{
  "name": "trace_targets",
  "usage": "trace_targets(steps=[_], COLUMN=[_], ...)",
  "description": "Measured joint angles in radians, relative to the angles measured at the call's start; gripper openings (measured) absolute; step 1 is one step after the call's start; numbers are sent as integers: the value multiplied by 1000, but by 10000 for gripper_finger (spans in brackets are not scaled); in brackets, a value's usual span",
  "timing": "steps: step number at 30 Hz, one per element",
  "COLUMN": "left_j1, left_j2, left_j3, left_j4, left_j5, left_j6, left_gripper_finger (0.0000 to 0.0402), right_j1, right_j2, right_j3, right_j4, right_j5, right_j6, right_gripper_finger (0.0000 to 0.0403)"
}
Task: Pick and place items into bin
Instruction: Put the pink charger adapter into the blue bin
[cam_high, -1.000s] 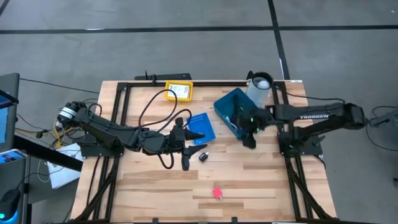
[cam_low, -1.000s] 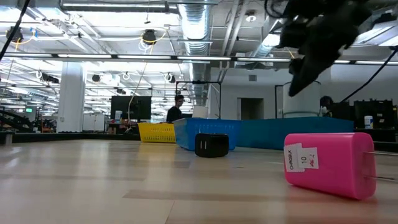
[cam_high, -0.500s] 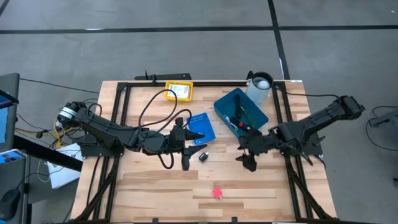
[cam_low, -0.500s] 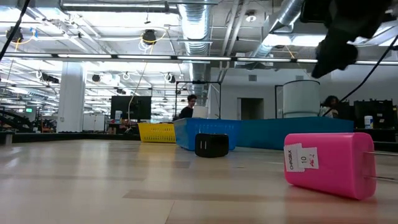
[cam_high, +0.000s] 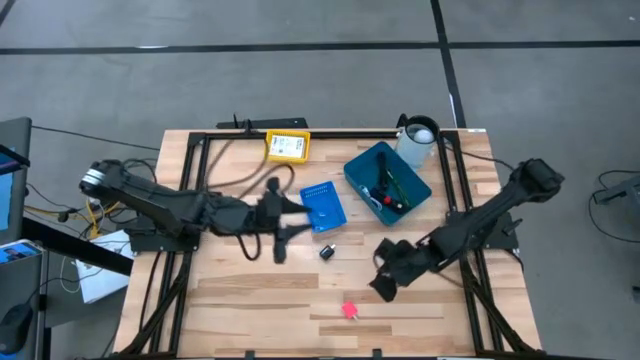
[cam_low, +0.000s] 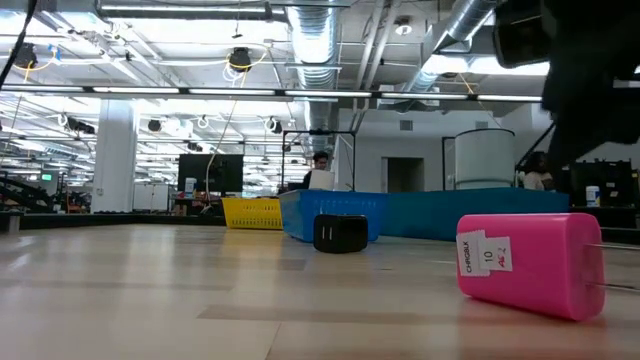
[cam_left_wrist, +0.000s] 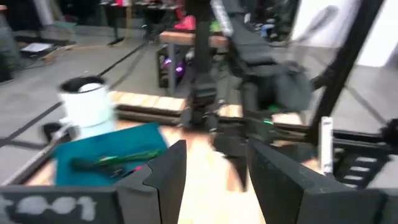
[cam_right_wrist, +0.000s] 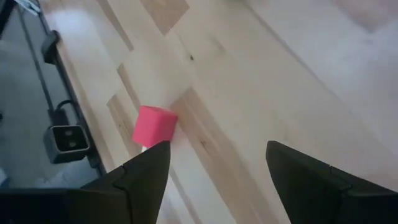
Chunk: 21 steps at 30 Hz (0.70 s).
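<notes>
A small pink-red block (cam_high: 350, 310) lies on the bare wood near the table's near edge; in the low view the pink block (cam_low: 530, 262) shows close up, with a white label. My right gripper (cam_high: 383, 284) hovers open just right of and beyond it, and in the right wrist view the block (cam_right_wrist: 154, 124) lies ahead of the open right gripper (cam_right_wrist: 217, 168). A blue bin (cam_high: 388, 182) holds green and black sticks (cam_high: 390, 190). A small black piece (cam_high: 326, 252) lies mid-table. My left gripper (cam_high: 279, 240) is open, left of the black piece.
A blue basket (cam_high: 322, 205) lies left of the bin, a yellow item (cam_high: 287, 146) near the far edge, and a white cup (cam_high: 418, 140) behind the bin. Black cables (cam_high: 245, 165) loop over the far left. A person (cam_low: 320, 170) stands in the room behind.
My right gripper has swung from above the blue bin toward the table's near edge, ending close to the pink block. My left gripper has drawn back toward the table's left. Nothing on the table has moved.
</notes>
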<state>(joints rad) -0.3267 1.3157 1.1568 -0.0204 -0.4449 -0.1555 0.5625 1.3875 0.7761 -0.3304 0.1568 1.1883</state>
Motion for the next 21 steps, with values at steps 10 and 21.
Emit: trace_targets(steps=[10, 21], left_j1=[14, 14], left_j2=[-179, -257], left_j3=[0, 0], left_j4=[-232, -400], left_j5=[-57, -32], left_j6=[-29, -115], left_gripper_finger=[157, 157], right_j1=[-20, -19], right_j2=[297, 498], right_j3=[218, 566], right_j4=[25, -259], right_j5=[2, 1], right_j6=[-101, -128], right_gripper_finger=[260, 260])
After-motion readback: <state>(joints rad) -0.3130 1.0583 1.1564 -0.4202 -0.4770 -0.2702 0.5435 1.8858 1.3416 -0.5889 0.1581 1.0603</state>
